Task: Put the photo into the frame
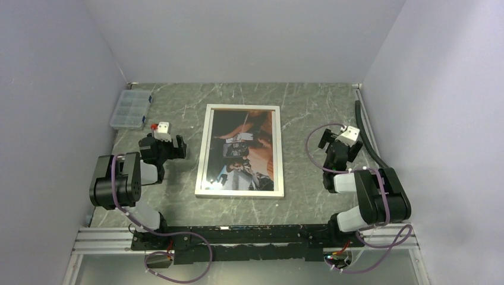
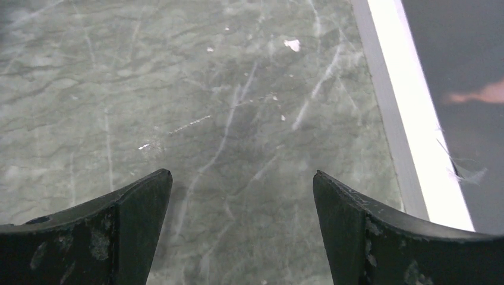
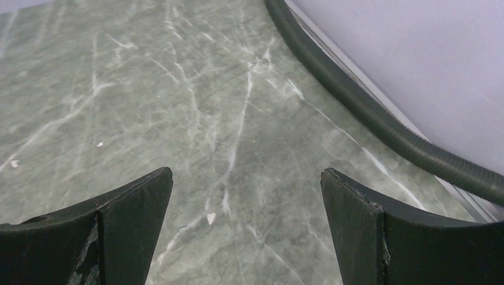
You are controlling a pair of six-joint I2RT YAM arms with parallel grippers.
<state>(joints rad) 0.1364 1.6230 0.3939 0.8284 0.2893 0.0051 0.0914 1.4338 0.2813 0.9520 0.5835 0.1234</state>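
The frame (image 1: 204,148) lies flat in the middle of the marble table, its thin white rim all around. The photo (image 1: 243,151), dark with orange-brown figures, shows inside the rim and fills it. I cannot tell whether it lies under or over the pane. My left gripper (image 1: 178,146) is open and empty just left of the frame. In the left wrist view (image 2: 242,175) the white rim (image 2: 410,107) and the dark photo (image 2: 469,77) run along the right side. My right gripper (image 1: 325,139) is open and empty to the right of the frame, over bare table (image 3: 246,172).
A clear plastic compartment box (image 1: 131,109) sits at the back left. A dark ribbed hose (image 1: 364,127) runs along the right wall, also in the right wrist view (image 3: 368,113). Pale walls close in the left, back and right sides.
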